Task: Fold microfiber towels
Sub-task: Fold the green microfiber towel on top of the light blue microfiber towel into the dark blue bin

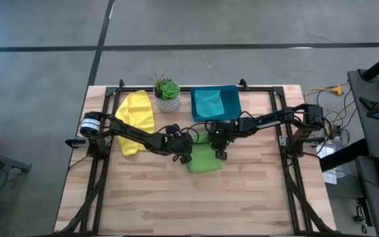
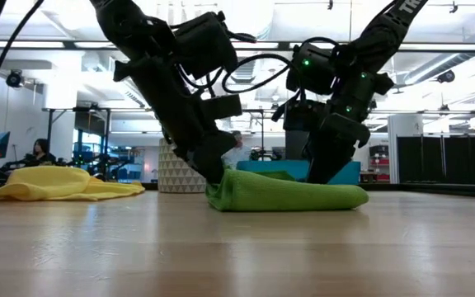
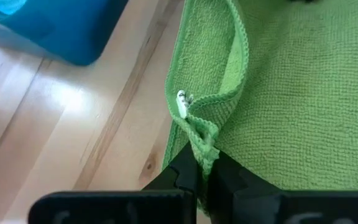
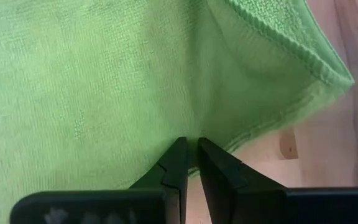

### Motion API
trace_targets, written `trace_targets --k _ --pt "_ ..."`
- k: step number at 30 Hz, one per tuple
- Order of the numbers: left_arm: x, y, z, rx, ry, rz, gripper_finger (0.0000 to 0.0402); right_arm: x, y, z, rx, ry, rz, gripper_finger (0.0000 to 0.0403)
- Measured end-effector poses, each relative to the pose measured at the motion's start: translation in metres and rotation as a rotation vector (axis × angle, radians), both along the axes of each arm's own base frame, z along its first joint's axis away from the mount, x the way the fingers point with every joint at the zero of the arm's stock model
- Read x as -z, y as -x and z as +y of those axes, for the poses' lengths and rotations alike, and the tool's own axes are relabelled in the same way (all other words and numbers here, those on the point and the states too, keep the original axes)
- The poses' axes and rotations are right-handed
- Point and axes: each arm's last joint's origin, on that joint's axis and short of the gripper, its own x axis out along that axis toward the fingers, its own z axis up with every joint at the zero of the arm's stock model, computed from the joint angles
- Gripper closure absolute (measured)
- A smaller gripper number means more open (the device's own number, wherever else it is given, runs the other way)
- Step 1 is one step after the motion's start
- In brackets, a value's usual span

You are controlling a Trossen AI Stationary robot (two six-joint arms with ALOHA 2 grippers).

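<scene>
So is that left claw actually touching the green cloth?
Touching. The left wrist view shows the left gripper shut on a bunched edge of the light green towel, the cloth pinched between its two dark fingers.

I count a wooden table with pale planks and a dark metal frame along its edges. At the far edge I see a small potted plant in a white patterned pot. Just beside it I note a rigid teal-blue plastic tray. In the low view I make out a seated person in the room behind.
</scene>
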Motion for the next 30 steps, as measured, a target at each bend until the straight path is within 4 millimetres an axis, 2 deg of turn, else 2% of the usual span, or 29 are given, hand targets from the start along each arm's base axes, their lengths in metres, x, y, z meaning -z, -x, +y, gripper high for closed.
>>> trace_targets --k 8,15,21,23,27,30 --pt "-0.019 0.007 0.002 0.026 -0.045 -0.012 0.0390 -0.014 -0.008 -0.001 0.009 0.002 -0.046 0.0369" --pt "-0.031 0.015 0.004 0.026 -0.093 -0.009 0.0321 -0.027 -0.020 -0.003 -0.024 0.030 -0.110 0.0369" --pt "-0.030 0.021 0.005 -0.033 -0.084 0.013 0.0276 -0.025 -0.030 -0.011 -0.020 0.044 -0.141 0.0369" --pt "-0.031 0.017 0.003 -0.008 -0.009 -0.031 0.0273 -0.020 -0.033 -0.015 -0.016 0.045 -0.122 0.0369" --pt "-0.035 0.003 -0.005 0.157 0.145 -0.164 0.0282 -0.012 -0.042 -0.024 -0.017 0.056 -0.108 0.0369" --pt "-0.023 0.000 -0.006 0.156 0.172 -0.139 0.0303 -0.005 -0.048 -0.034 0.009 0.051 -0.090 0.0369"
